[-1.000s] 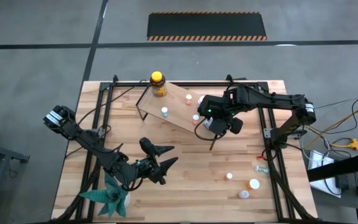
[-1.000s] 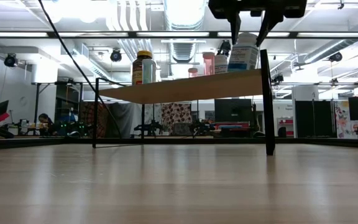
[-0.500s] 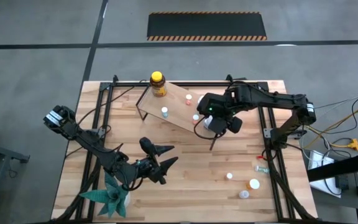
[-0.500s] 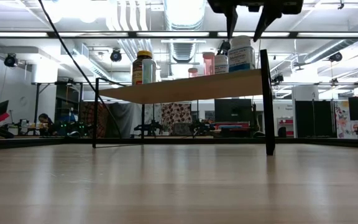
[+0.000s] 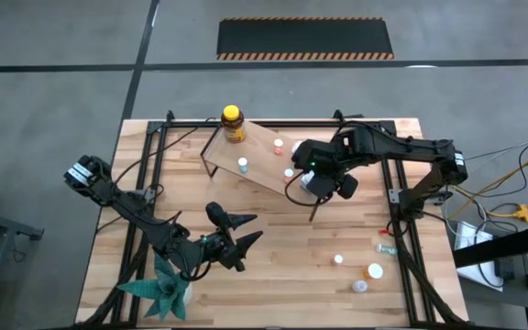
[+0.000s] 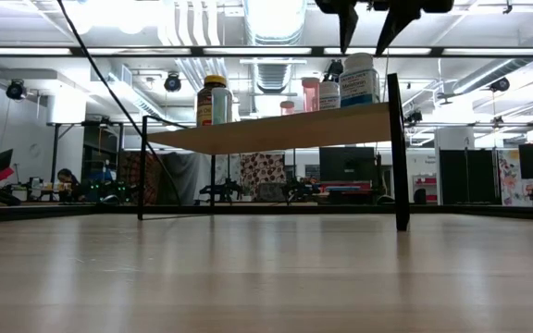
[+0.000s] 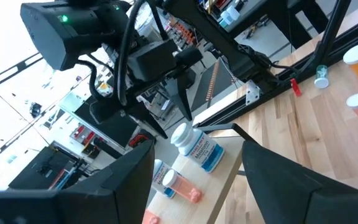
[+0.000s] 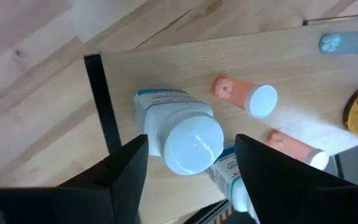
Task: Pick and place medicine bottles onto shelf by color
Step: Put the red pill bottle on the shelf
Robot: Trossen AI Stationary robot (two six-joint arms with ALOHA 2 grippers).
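The shelf (image 5: pixel 257 158) stands at the table's far middle on thin black legs. On it stand the amber bottle with a yellow cap (image 5: pixel 234 124), a white-capped teal bottle (image 5: pixel 243 165), white-capped pink bottles (image 5: pixel 279 145) and a white-capped bottle (image 6: pixel 359 80) at the near right corner. My right gripper (image 6: pixel 363 39) is open just above that white-capped bottle (image 8: pixel 191 142), with its fingers clear of the cap. My left gripper (image 5: pixel 255 227) is open and empty over the near left of the table.
Several loose bottles are on the table's near right: a white-capped one (image 5: pixel 338 259), a white-capped orange one (image 5: pixel 375 271), another (image 5: pixel 361 286) and a small teal one (image 5: pixel 385 246). A green spiky paper plant (image 5: pixel 161 289) stands at the near left edge. Black frame rails run along both sides.
My right gripper has gone straight up from around the white-capped bottle's cap. The bottle stays upright on the shelf's near right corner.
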